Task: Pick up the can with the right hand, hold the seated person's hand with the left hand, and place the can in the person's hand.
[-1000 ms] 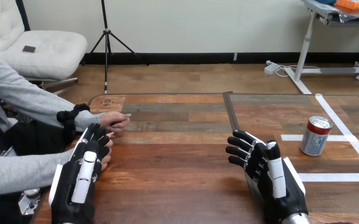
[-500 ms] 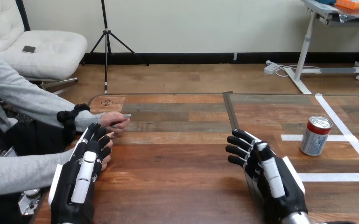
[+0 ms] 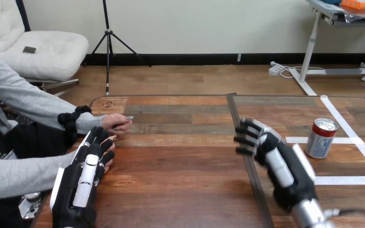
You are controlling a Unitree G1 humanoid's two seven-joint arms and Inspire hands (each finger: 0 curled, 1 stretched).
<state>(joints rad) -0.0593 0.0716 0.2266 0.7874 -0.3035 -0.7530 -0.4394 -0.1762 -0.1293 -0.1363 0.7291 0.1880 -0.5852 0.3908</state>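
The silver-and-red drink can [image 3: 321,138] stands upright on the wooden table [image 3: 180,161], its long axis vertical and its silver lid facing up. It is at the table's right side, among white tape lines [image 3: 341,180]. On my screen the robot's right hand [image 3: 277,159] hangs just left of the can and apart from it, fingers spread and straight, gripping nothing. Near the table's left edge, the left hand [image 3: 83,178] is held thumb-up over the person's nearer hand [image 3: 108,163]. I cannot tell whether it grips that hand. The person's farther hand [image 3: 115,122] sits just beyond them, well apart from the can.
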